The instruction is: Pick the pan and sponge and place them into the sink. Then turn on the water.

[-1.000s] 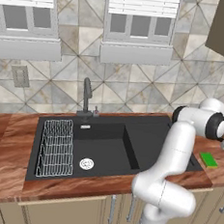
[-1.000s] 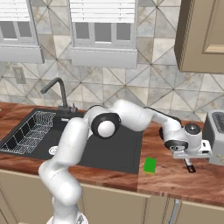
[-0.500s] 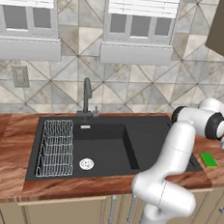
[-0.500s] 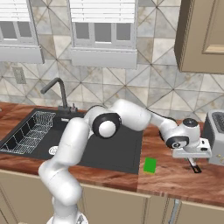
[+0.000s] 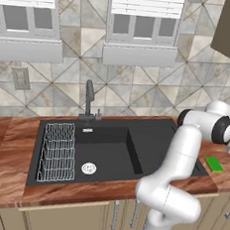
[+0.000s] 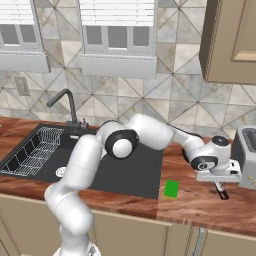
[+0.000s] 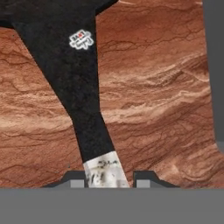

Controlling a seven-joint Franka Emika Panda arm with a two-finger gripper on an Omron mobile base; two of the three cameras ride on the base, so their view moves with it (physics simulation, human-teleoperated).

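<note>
— Since your hand sits so far out to the side, where exactly is it?

— Low over the wooden counter (image 6: 200, 207), with my gripper (image 6: 218, 186) just beside the toaster (image 6: 247, 155). From the hand camera, the pan's handle (image 7: 72, 83) runs up and away from my fingertips (image 7: 145, 178), and its light middle part lies right between them.

— So are you holding it?

— My jaws stand narrow, pressed in on either side of that pale part; I have the pan (image 6: 220, 190) by the middle of its handle. From the right base camera the dark handle shows slanting out beneath my hand.

— And the sponge?

— The sponge (image 6: 171, 189) lies flat on the counter, near my gripper on the sink's side, just beside the basin's edge and apart from the pan.

— The sink itself?

— The sink (image 5: 149, 140) is farther off that same way, well apart from my gripper. Its wire rack (image 5: 57, 151) stands at the far end and the faucet (image 5: 89, 100) rises behind the basin.
</note>
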